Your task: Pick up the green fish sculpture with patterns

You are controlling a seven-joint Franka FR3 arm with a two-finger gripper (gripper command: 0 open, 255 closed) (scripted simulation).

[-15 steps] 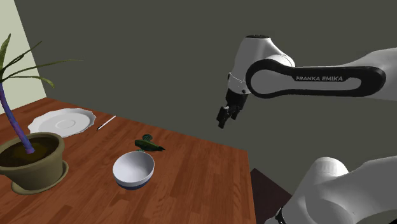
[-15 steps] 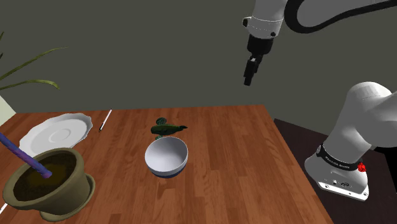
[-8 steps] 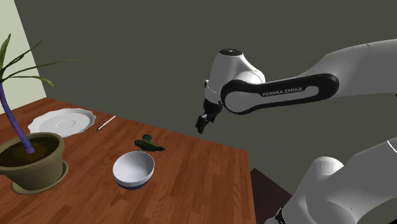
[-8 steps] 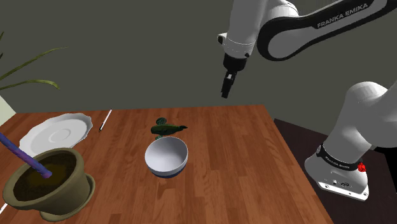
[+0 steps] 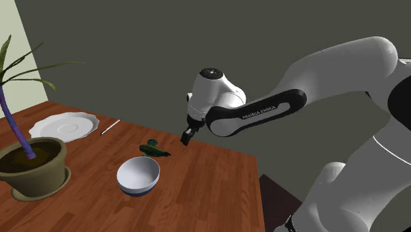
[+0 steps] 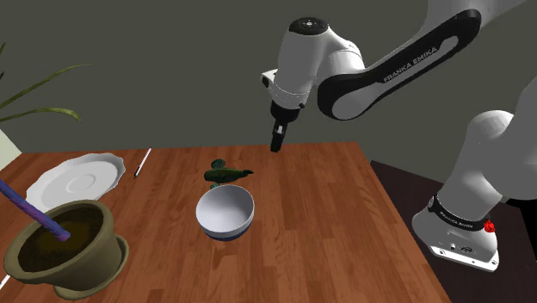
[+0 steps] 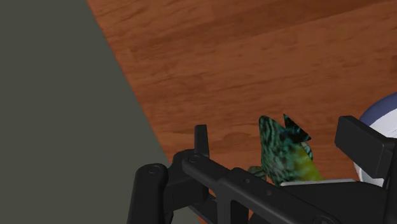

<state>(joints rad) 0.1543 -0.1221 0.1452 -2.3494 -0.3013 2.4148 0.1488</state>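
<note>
The green fish sculpture (image 5: 154, 149) with dark patterns lies on the wooden table (image 5: 211, 184), just behind a white bowl (image 5: 138, 175). My black gripper (image 5: 186, 138) hangs above the table, a short way to the shoulder view's right of the fish and higher than it. In the second exterior view the gripper (image 6: 276, 145) is up and to the right of the fish (image 6: 225, 175). In the wrist view the fish (image 7: 283, 156) shows green and yellow between my open fingers (image 7: 201, 137), farther off and untouched. The gripper (image 7: 280, 132) holds nothing.
The white bowl (image 6: 225, 212) sits directly in front of the fish. A white plate (image 5: 64, 126), a thin white stick (image 5: 110, 127) and a potted plant (image 5: 33, 168) stand toward the shoulder view's left. A grey wall rises behind the table's far edge.
The arm has swung toward the shoulder view's left and downward, bringing the gripper from high beyond the table's right side to just above the table near the fish. The fish has not moved.
</note>
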